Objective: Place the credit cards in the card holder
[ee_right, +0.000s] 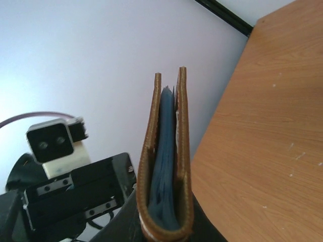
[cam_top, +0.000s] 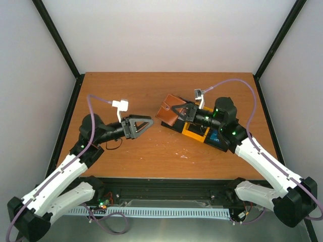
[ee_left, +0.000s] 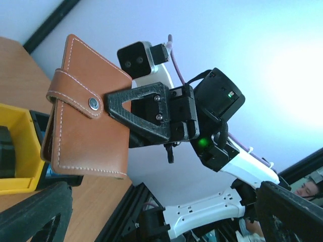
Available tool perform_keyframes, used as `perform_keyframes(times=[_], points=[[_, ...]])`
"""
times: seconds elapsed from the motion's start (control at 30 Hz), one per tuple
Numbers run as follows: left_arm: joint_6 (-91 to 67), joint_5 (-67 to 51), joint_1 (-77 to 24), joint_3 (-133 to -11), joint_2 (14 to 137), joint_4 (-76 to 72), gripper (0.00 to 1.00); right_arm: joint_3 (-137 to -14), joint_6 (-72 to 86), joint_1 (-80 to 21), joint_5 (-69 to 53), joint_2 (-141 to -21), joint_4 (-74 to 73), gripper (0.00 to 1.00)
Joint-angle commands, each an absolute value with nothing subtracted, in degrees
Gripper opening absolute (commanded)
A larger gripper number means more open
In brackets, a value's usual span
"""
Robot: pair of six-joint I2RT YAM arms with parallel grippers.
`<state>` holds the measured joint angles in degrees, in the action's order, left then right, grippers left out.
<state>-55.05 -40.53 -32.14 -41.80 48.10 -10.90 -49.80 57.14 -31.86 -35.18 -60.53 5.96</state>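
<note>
Tray, black and yellow, right of centre in the top view: mostly hidden under my right arm, so I cannot list its contents. Something blue shows at its right end and a dark shape in one yellow compartment. The card holder hangs high above the tray's upper-left end, gripped by my right pincer, whose jaws are clamped flat against its two faces. Its lower edge is well clear of the tray. In the left wrist view the card holder is folded closed: brown leather, pale stitching round the edge, strap snapped over the front with a metal stud. Edge-on in the right wrist view, blue layers fill the gap between the two covers; credit cards or lining, I cannot tell. My left pincer hangs left of centre over the tabletop, jaws spread wide, nothing in them, pointing at the holder and apart from it.
</note>
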Motion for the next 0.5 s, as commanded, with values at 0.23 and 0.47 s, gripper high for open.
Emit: perform_keyframes(times=[0.23, 0.47], points=[[-60.20, -26.60, -31.90, -36.81, 37.49, -4.08, 0.99, -62.03, 48.81, -37.25, -21.69, -69.37, -20.02, 0.03], [-45.12, -18.07, -30.94, -54.08, 50.93, 18.93, 0.88, -64.33, 48.96, -40.35, -17.19, -74.33, -25.56, 0.03]])
